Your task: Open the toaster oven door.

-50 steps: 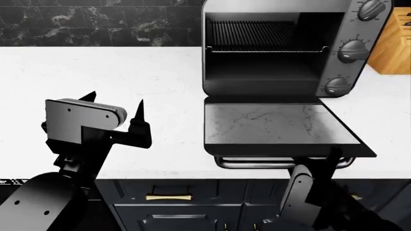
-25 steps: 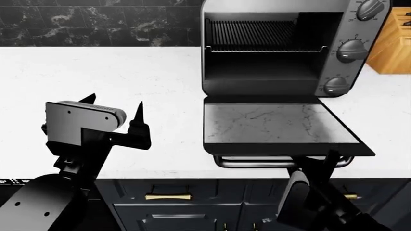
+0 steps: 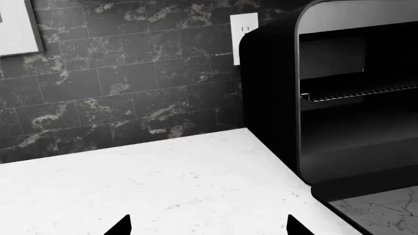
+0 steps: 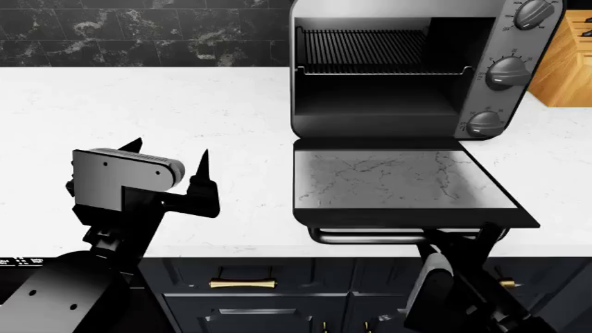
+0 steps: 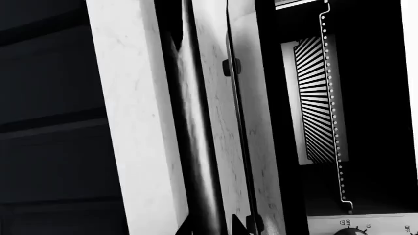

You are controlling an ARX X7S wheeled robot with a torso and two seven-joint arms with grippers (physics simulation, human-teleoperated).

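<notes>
On counter, toaster oven door (image 4: 389,182) lies flat; right gripper (image 4: 455,239) grip unclear, left gripper (image 4: 166,156) open, empty.

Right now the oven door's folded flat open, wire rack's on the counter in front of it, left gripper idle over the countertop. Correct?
Not quite. The wire rack is inside the toaster oven, in its upper slot, as the head view shows. The rest holds: the toaster oven door lies flat open and the left gripper hangs open over the countertop.

Left pincer (image 4: 165,166) spread wide; right pincer (image 4: 458,239) raised, gap unclear.

The toaster oven door (image 4: 389,182) lies flat before the toaster oven (image 4: 407,66), knife block (image 4: 566,69) right.
</notes>
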